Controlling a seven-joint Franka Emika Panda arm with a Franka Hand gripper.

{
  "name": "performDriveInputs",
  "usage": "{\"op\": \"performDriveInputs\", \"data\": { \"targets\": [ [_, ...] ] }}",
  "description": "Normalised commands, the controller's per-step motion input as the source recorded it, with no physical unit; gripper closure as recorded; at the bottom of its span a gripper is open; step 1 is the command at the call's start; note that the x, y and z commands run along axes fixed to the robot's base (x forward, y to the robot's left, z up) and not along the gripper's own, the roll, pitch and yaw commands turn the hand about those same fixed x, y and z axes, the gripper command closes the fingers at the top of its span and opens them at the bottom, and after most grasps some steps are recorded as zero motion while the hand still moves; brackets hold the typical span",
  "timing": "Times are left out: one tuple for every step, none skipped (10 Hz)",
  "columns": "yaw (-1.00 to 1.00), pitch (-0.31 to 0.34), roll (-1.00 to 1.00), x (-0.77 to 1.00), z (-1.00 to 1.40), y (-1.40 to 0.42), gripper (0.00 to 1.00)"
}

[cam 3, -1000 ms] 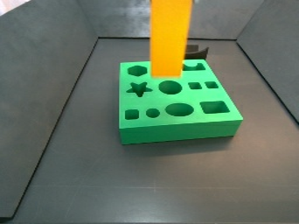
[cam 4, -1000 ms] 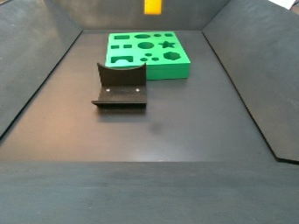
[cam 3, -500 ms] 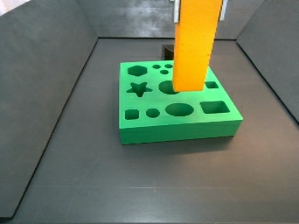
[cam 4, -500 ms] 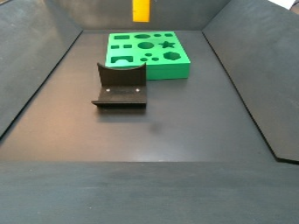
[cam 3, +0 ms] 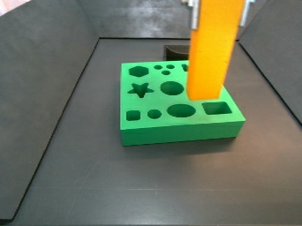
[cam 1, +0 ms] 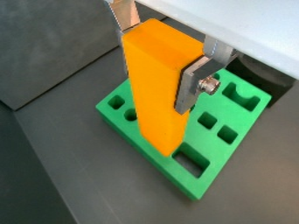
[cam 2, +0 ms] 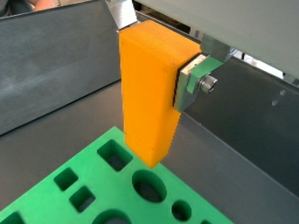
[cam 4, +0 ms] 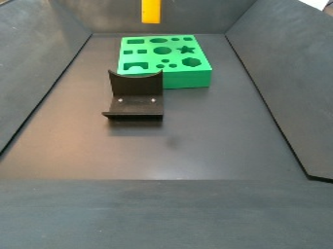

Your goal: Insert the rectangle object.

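Observation:
The rectangle object (cam 3: 213, 48) is a tall orange-yellow bar, held upright above the green block with shaped holes (cam 3: 177, 119). My gripper (cam 1: 162, 54) is shut on its upper part in both wrist views (cam 2: 152, 54). The silver fingers (cam 1: 193, 80) press its two sides. In a side view the bar's lower end hangs just above the block's right side, near the rectangular hole (cam 3: 217, 109). In a side view only the bar's lower tip (cam 4: 151, 11) shows at the top edge, above the green block (cam 4: 164, 59). The gripper body is mostly out of frame in both side views.
The dark L-shaped fixture (cam 4: 134, 94) stands on the floor in front of the green block. It also shows behind the block (cam 3: 176, 51). Dark grey walls (cam 4: 39, 88) slope up around the bin floor (cam 4: 169, 165).
The gripper has carried the orange bar to the right over the green block, from above its back middle holes towards its right side. In the other side view the bar's tip drifted slightly left.

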Motion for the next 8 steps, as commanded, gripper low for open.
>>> {"op": "performDriveInputs", "data": {
  "targets": [
    [0.0, 0.0, 0.02, 1.0, -0.24, -0.12, 1.0],
    [0.0, 0.0, 0.07, 1.0, -0.13, 0.0, 1.0],
    [0.0, 0.0, 0.15, 1.0, -0.06, 0.12, 1.0],
    [0.0, 0.0, 0.19, 1.0, 0.0, 0.21, 1.0],
    [0.0, 0.001, 0.24, 1.0, 0.0, 0.21, 1.0],
    [0.01, 0.023, 0.27, 1.0, 0.0, 0.21, 1.0],
    [0.03, 0.043, 0.25, 1.0, 0.0, 0.22, 1.0],
    [0.01, 0.049, 0.21, 1.0, -0.08, 0.15, 1.0]
  ]
}}
